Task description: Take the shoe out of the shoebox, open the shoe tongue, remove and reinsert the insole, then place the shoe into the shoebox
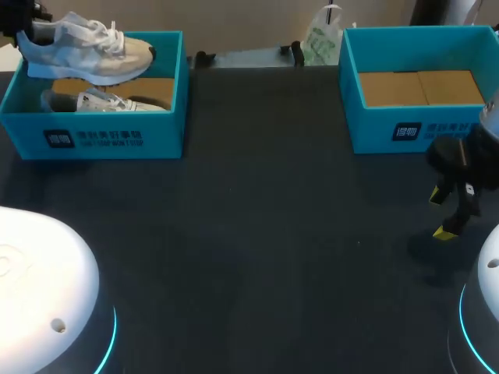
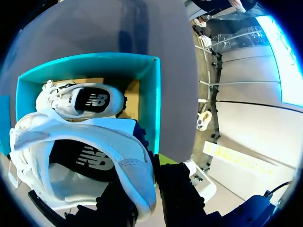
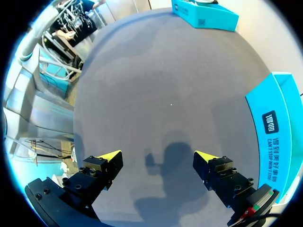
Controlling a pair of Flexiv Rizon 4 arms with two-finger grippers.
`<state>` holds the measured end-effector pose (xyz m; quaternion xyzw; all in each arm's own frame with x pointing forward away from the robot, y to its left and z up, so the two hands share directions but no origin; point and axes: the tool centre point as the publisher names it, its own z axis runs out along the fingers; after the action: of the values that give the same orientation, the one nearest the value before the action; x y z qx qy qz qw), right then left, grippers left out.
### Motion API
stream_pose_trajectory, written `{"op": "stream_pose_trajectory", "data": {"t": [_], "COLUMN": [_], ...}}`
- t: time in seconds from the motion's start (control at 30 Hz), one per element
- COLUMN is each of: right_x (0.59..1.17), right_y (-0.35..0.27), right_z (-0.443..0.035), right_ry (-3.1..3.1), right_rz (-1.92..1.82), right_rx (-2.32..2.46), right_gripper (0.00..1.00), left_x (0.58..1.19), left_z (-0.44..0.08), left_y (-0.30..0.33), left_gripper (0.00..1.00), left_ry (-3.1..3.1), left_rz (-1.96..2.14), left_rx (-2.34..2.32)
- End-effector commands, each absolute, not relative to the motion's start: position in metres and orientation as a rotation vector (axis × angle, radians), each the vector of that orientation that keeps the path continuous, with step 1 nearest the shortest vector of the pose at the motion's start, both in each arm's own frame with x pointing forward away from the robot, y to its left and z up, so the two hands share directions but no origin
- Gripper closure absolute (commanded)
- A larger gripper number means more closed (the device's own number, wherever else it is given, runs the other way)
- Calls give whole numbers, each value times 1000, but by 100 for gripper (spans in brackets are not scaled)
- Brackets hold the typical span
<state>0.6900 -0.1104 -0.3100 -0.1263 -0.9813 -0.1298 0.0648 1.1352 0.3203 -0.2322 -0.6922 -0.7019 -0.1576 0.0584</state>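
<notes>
A white sneaker (image 1: pixel 86 48) hangs tilted above the left teal shoebox (image 1: pixel 93 142), toe toward the table's middle. My left gripper (image 2: pixel 147 208) is shut on the sneaker's (image 2: pixel 80 156) heel collar; one yellow tip shows beside the shoe. A second white sneaker (image 1: pixel 109 101) sits upright inside that box (image 2: pixel 152 94), under the held one (image 2: pixel 80 100). My right gripper (image 1: pixel 444 212) hovers open over bare table in front of the right shoebox (image 1: pixel 405 128). Nothing is between its fingers (image 3: pixel 161 158).
The right shoebox (image 3: pixel 277 132) holds only a brown cardboard floor (image 1: pixel 421 87). A white plastic bag (image 1: pixel 321 39) sits at the table's back edge between the boxes. White robot bases stand at the front left (image 1: pixel 39 288) and front right (image 1: pixel 487 304).
</notes>
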Motion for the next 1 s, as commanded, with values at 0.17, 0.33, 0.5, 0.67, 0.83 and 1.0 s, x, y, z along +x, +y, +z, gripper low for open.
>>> {"op": "stream_pose_trajectory", "data": {"t": [0.17,0.33,0.5,0.67,0.83,1.0], "right_x": [689,689,689,689,689,689], "right_y": [-111,-111,-111,-111,-111,-111], "right_z": [-310,-310,-310,-310,-310,-310], "right_ry": [-2963,-2963,-2963,-2963,-2963,-2963], "right_rz": [-392,-392,-392,-392,-392,-392], "right_rx": [-381,-381,-381,-381,-381,-381], "right_gripper": [0,0,0,0,0,0], "left_x": [1152,1160,1164,1171,1171,1176], "left_z": [-243,-246,-249,-246,-246,-251], "left_y": [318,317,317,317,317,314], "left_gripper": [100,100,100,100,100,100], "left_ry": [-2140,-2145,-2155,-2186,-2186,-2174], "left_rz": [-488,-480,-471,-437,-437,-433], "left_rx": [-2064,-2046,-2040,-2015,-2015,-2021]}}
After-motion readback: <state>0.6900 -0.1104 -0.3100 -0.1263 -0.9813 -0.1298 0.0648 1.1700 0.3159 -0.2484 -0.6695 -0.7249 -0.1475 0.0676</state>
